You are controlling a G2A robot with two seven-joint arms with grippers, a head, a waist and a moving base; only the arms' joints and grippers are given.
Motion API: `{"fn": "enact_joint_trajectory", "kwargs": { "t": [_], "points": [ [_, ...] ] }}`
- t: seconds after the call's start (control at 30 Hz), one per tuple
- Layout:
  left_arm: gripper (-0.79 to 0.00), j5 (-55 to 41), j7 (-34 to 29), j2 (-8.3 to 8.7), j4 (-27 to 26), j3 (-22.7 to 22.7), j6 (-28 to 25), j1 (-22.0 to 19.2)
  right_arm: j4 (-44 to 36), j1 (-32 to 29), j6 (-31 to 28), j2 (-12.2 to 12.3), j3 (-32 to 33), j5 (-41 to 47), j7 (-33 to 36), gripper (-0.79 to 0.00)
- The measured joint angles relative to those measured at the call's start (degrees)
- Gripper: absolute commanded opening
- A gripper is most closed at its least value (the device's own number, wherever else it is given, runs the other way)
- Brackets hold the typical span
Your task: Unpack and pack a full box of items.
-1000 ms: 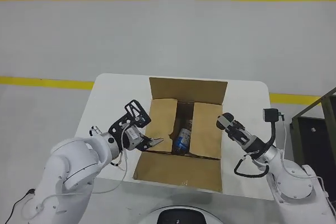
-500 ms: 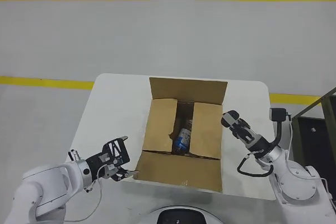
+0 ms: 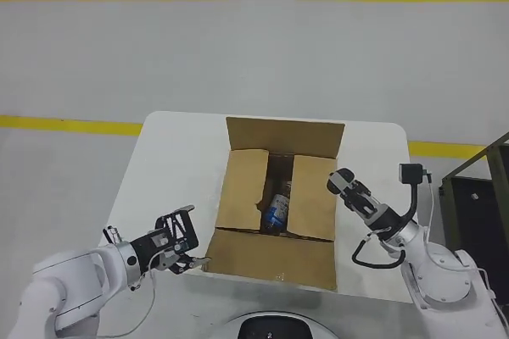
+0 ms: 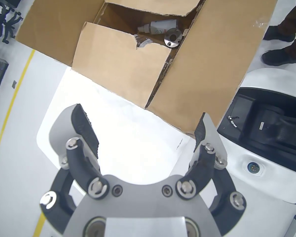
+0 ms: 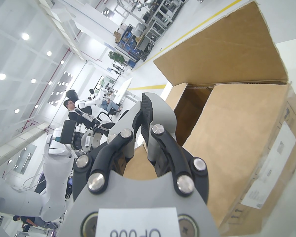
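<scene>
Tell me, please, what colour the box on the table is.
Plain brown cardboard; the box shows best in the top view.

box [image 3: 271, 258] — contents mostly hidden under flaps [image 3: 244, 188] | top view: items [image 3: 276, 210] inside too small to name

Place: robotics lab in a large hall
Floor: pale, yellow line [image 3: 59, 125]
Ceiling: high, round lights [image 5: 25, 36]
Background: equipment racks [image 5: 162, 18], another white robot [image 5: 87, 106]
</scene>
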Motion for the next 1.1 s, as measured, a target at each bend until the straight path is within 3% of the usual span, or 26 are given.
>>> {"fn": "enact_joint_trajectory", "kwargs": {
  "t": [0.2, 0.37, 0.53, 0.73, 1.1],
  "points": [
    [0.000, 9.04, 0.91, 3.76, -3.61, 0.50, 0.00, 4.63, 0.45, 0.21, 0.07, 0.04, -0.25, 0.02, -0.20, -0.785],
    [0.000, 17.69, 7.03, 8.34, -3.12, 1.50, 0.00, 9.47, 0.79, 0.38, 0.20, 0.07, -0.45, 0.05, -0.34, -0.785],
    [0.000, 25.52, 15.45, 11.10, -1.22, 4.36, 0.00, 9.91, 0.74, 0.60, 0.38, 0.13, -0.34, 0.21, -0.38, -0.785],
    [0.000, 27.55, 21.94, 11.24, 1.45, 9.08, 2.42, 5.54, 0.42, 0.27, 0.45, 0.22, 0.27, 0.40, -0.61, -0.785],
    [0.000, 22.22, 22.84, 9.98, 4.62, 15.19, 10.90, -4.86, -0.27, -1.74, -0.05, 0.46, 2.67, 1.35, -1.34, -0.785]
  ]
}}
